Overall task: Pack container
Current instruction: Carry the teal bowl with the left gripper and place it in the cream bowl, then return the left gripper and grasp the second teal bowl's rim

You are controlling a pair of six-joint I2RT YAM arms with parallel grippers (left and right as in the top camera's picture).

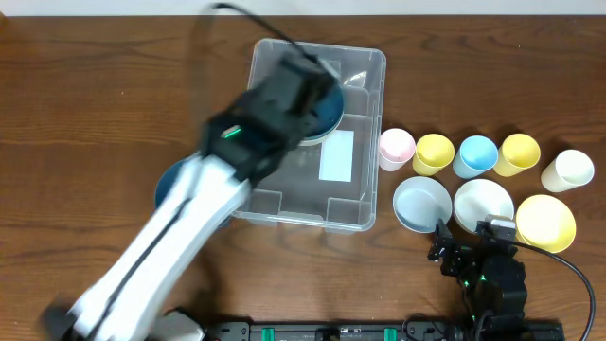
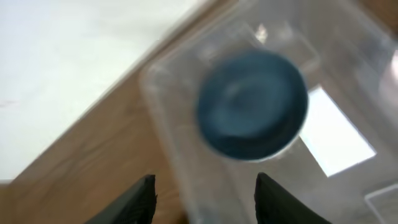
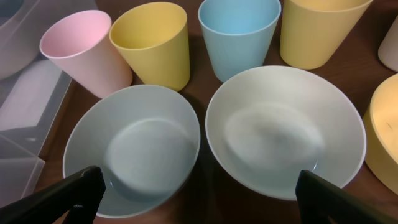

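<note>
Item: container (image 1: 358, 194). A large clear plastic bin with rounded corners, a ridged base and a white label (image 1: 336, 156). It stands on the wooden table (image 1: 85, 114) at upper centre of the overhead frame.

Contents: a dark blue bowl (image 2: 252, 106) stacked on a white bowl, sitting in the far end of the bin, toward the top of the frame.

Handling, by my judgement: light for its size, with thin walls that will flex. The plastic is slick, so it may slide if pushed. The best hold is pinching the rim on a long side, or steadying a corner. It is not fragile.

Left gripper (image 2: 205, 182): blurred, above the bin near the blue bowl, with its fingers spread apart and nothing between them.

Right gripper (image 3: 199, 180): at lower right of the overhead frame, fingers wide apart and empty, facing the pale blue bowl (image 3: 130, 149) and the white bowl (image 3: 283, 137).

Unpacked, right of the bin:
- Pink cup (image 1: 396, 149), yellow cup (image 1: 434, 153), blue cup (image 1: 475, 156), second yellow cup (image 1: 519, 153) and cream cup (image 1: 573, 170).
- Yellow bowl (image 1: 545, 223).

Left of the bin: a blue dish (image 1: 173, 185), half hidden under the arm.
</note>
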